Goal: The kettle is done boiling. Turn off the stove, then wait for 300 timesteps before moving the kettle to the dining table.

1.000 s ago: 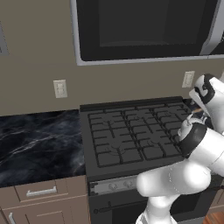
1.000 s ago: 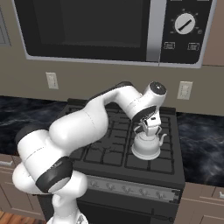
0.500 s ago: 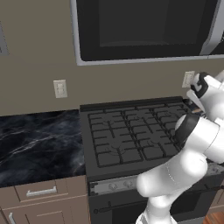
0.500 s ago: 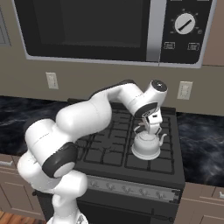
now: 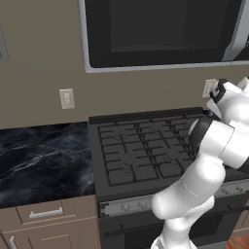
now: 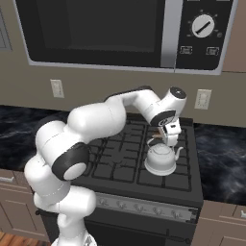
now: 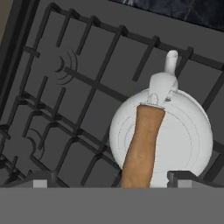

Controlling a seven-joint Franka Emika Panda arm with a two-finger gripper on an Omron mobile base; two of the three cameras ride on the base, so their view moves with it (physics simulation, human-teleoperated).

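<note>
One big step was left imo: the kettle [image 6: 161,159] sat on the stove's [image 6: 120,161] front right corner, hand [image 6: 171,139] wide open right above its handle, nothing gripped.

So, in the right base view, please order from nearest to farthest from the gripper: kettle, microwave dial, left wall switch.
1. kettle, directly under the open gripper, on the stove.
2. microwave dial, above, to the right.
3. wall switch, far left on the wall.
</note>
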